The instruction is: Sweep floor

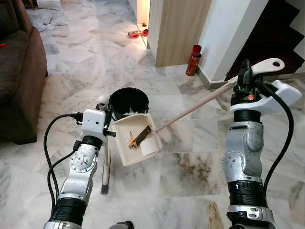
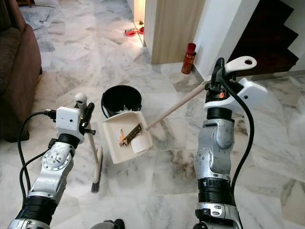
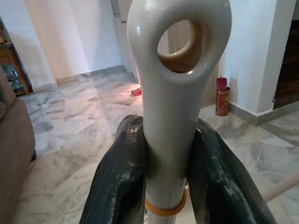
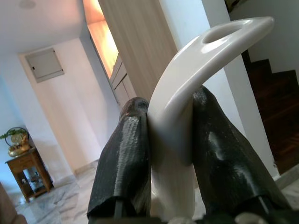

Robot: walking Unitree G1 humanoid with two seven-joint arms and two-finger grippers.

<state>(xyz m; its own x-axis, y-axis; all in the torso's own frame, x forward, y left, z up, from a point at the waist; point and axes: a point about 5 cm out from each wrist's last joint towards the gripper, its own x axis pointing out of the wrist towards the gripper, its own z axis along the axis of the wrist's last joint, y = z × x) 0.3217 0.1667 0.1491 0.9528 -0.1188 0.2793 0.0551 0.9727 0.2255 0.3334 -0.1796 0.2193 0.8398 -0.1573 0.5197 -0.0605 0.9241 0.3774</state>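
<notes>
My left gripper (image 1: 106, 114) is shut on the white handle of a long-handled broom (image 3: 173, 116). The broom hangs upright with its dark bristles (image 1: 104, 189) on the marble floor. My right gripper (image 1: 244, 80) is raised at the right and shut on the looped white end (image 4: 196, 65) of a long-handled dustpan. Its pale stick (image 1: 190, 110) slopes down to the cream dustpan (image 1: 125, 126), which tilts just in front of a black bin (image 1: 113, 102). In the pan lie a brown comb-like piece (image 1: 139, 136) and a white roll (image 1: 149, 147).
A brown sofa (image 1: 19, 71) fills the left side. A red can (image 1: 193, 60) stands by the white wall beside a wooden panel (image 1: 178, 28), with dark stairs (image 1: 276, 28) at the far right. A brownish stain (image 1: 193, 169) marks the tile between my arms.
</notes>
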